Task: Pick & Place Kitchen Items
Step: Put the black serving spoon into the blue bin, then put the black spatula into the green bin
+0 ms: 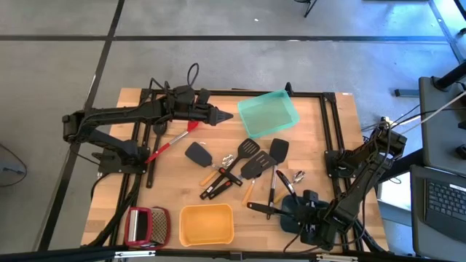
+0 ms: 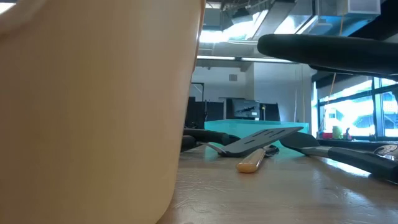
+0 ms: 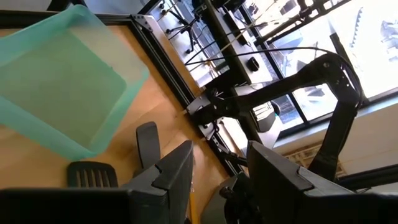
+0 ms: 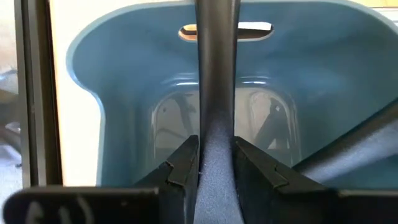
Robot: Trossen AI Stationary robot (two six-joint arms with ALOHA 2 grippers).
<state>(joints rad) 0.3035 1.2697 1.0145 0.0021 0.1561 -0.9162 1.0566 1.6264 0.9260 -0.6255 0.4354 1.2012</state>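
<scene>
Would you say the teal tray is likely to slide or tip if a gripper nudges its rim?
The teal tray looks thin and translucent, so probably light and easily slid across the smooth wooden table. It holds nothing, and its low, wide shape suggests sliding rather than tipping.

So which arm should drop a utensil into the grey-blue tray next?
Right. The right gripper is shut on a black utensil handle directly over the grey-blue tray. The left gripper is open and empty beside the teal tray.

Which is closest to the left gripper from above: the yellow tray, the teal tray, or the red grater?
From the left gripper:
1. Teal tray, right beside it at the table's far edge.
2. Yellow tray, near edge, middle.
3. Red grater, near-left corner.
</scene>
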